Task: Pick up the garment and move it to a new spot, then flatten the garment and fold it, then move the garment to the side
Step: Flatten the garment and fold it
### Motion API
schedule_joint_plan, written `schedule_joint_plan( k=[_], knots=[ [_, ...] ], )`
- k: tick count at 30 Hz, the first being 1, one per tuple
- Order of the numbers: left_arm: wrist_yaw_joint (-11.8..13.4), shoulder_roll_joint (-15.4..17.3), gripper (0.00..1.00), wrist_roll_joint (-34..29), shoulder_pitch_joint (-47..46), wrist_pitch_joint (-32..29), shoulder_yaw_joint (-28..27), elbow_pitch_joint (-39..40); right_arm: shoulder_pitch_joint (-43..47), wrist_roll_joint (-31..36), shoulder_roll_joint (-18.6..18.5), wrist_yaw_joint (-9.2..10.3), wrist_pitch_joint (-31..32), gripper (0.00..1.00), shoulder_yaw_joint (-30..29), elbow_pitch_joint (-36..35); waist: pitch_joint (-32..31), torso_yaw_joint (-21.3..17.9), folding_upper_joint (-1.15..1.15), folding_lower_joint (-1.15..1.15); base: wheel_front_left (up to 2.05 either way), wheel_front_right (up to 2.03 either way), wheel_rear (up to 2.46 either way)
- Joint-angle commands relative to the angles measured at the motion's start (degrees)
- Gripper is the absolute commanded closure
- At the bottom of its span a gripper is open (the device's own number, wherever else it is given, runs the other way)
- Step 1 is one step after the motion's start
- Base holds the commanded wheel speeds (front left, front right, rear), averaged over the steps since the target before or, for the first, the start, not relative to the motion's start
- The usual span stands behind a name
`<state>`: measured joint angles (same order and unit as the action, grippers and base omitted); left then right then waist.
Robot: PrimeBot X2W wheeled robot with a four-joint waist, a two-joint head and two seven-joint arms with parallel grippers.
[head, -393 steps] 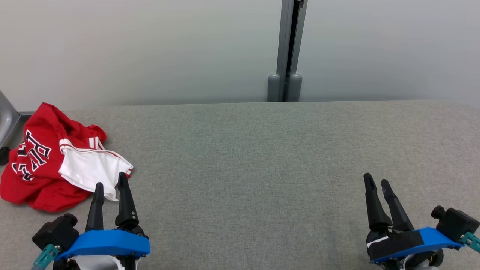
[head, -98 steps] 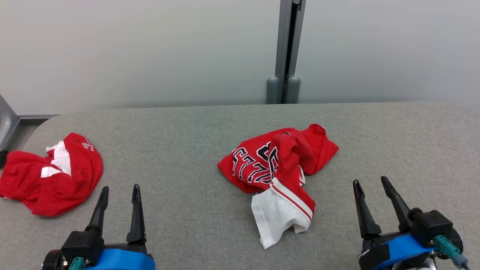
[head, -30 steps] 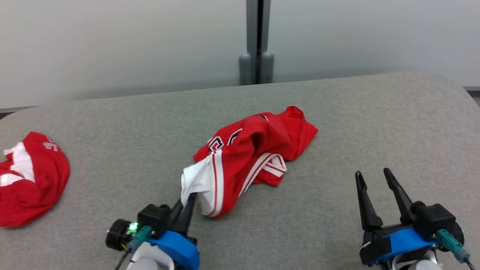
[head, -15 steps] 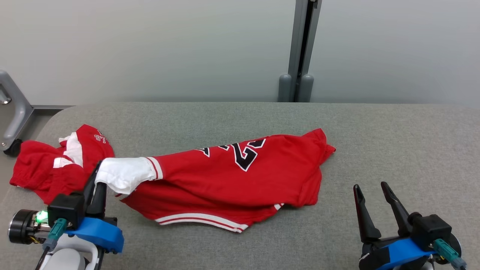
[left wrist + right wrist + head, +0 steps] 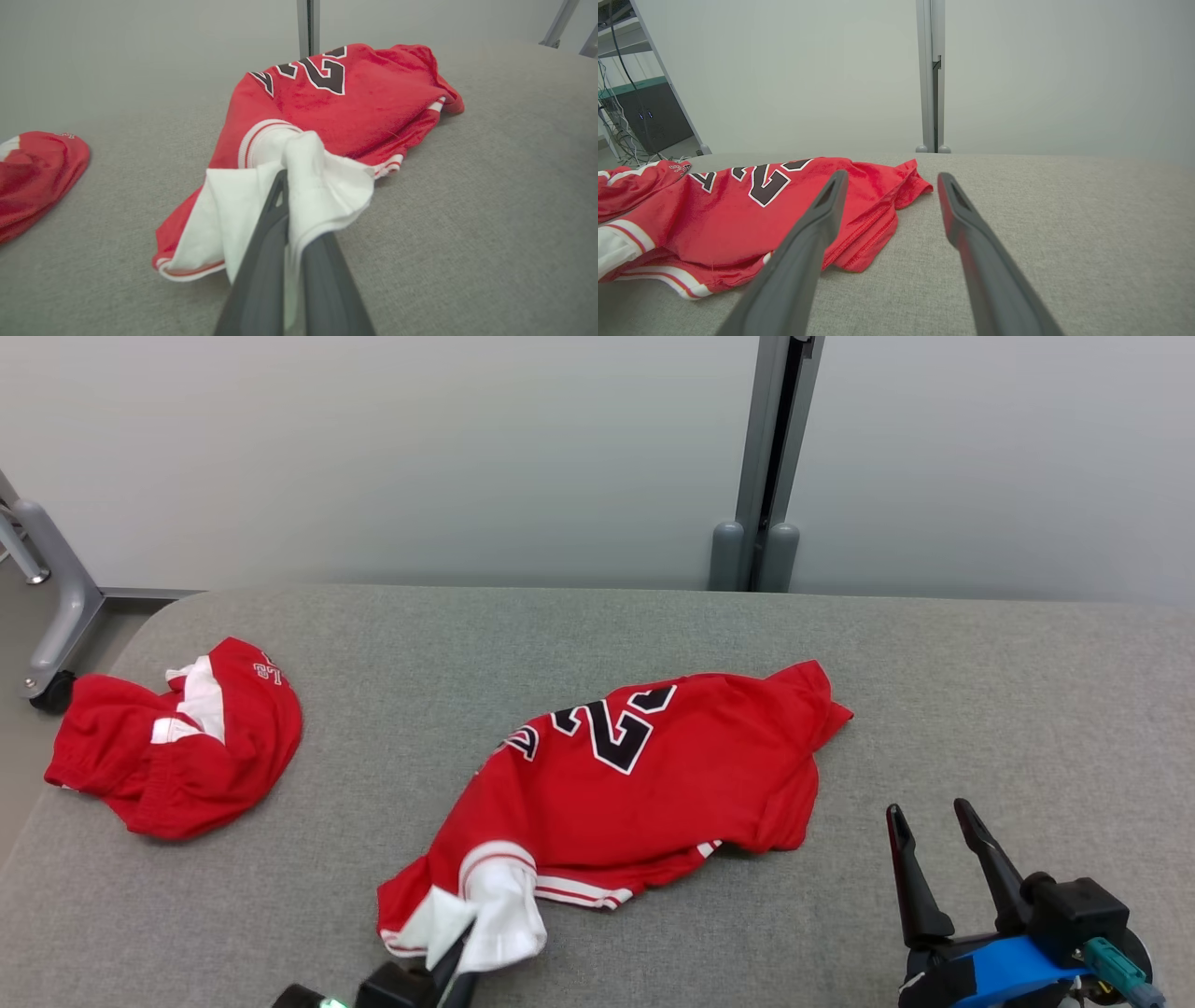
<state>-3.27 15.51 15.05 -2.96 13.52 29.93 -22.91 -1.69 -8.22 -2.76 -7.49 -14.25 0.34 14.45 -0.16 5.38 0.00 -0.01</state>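
left claw: my left claw [image 5: 282, 177] is shut tight on the white sleeve [image 5: 327, 186] of the shirt. its two fingers [image 5: 261, 261] are pressed together, and the cloth is pinched between them and bunched over the tips.
left claw place: it is low at the bottom edge of the head view, a little left of the middle, close to my side of the table.
right claw: my right claw [image 5: 929, 810] stands wide open and has hold of nothing. it is at the lower right of the head view with its fingers pointing away from me. it is apart from the shirt, and the gap between its fingers shows only bare table.
shirt: the red shirt [image 5: 653, 775] lies on the table near the middle. it is partly spread and wrinkled, with the black numbers edged in white facing up.
sleeve: the white sleeve, with red stripes at its seam, is the end of the shirt nearest to me, on the left side. i cannot tell if it is lifted off the table or resting on it.
far end of shirt: the right end is bunched into a small point toward the right.
other cloth: a second red cloth [image 5: 177, 747] with white parts lies crumpled near the left rounded corner of the table, well apart from the shirt.
table: the table [image 5: 980, 691] has a grey fabric cover.
behind: a pale wall [image 5: 373, 448] and a grey post [image 5: 766, 457] stand behind the table, right of the middle. a metal leg [image 5: 56, 607] with a small black wheel is on the floor at the left.
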Motion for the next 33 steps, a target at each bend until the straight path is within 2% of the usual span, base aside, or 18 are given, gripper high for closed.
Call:
schedule_joint_plan(
  k=[1, 5, 6, 7, 11, 18, 24, 33],
  knots=[
    [-0.5, -0.5, 1.0, -0.7, 0.8, -0.4, 1.1, -0.8, 0.3, 0.2, -0.2, -0.01, -0.3, 0.0, -0.2, 0.2, -0.1, 0.2, 0.0, 0.01, 0.0, 0.0, 0.0],
    [-1.4, -1.6, 1.0, -0.6, 2.0, -1.3, 3.7, -2.9, 0.3, 0.3, -0.2, -0.01, -0.5, 0.0, -0.1, 0.5, -0.5, 0.4, 0.0, 0.01, 0.0, 0.0, 0.0],
    [-1.5, -2.0, 0.57, -0.6, 2.1, -1.1, 4.0, -3.1, 0.3, 0.2, -0.2, -0.01, -0.5, 0.0, -0.1, 0.5, -0.6, 0.5, 0.0, 0.01, 0.0, 0.0, 0.0],
    [-1.5, -2.2, 0.0, -0.6, 2.3, -0.9, 4.4, -3.2, 0.3, 0.2, -0.2, -0.01, -0.5, 0.0, -0.2, 0.5, -0.6, 0.5, 0.0, 0.01, 0.0, 0.0, 0.0],
    [-0.6, -2.3, 0.0, -1.2, 1.5, 0.4, 4.1, -0.8, 0.5, 0.2, -0.2, -0.01, -0.5, 0.0, -0.2, 0.8, -0.8, 0.7, 0.0, 0.01, 0.0, 0.0, 0.0],
    [0.7, -1.9, 0.0, -0.3, 1.3, 1.0, 2.6, 8.3, 0.4, 0.0, -0.2, -0.01, -0.6, 0.0, -0.5, 1.0, -1.0, 0.6, 0.0, 0.01, 0.0, 0.0, 0.0],
    [2.5, -0.9, 0.0, 0.1, 1.9, -0.3, 1.2, 14.9, 0.4, -0.2, -0.2, -0.01, -0.7, 0.0, -0.6, 1.3, -1.1, -0.1, 0.0, 0.01, 0.0, 0.0, 0.0],
    [4.7, -1.0, 0.0, 1.7, 0.9, -0.4, -1.3, 18.6, -0.3, 0.1, -0.2, -0.01, -0.9, 0.0, -0.8, 1.7, -1.0, -1.4, 0.0, 0.01, 0.0, 0.0, 0.0]
  ],
)
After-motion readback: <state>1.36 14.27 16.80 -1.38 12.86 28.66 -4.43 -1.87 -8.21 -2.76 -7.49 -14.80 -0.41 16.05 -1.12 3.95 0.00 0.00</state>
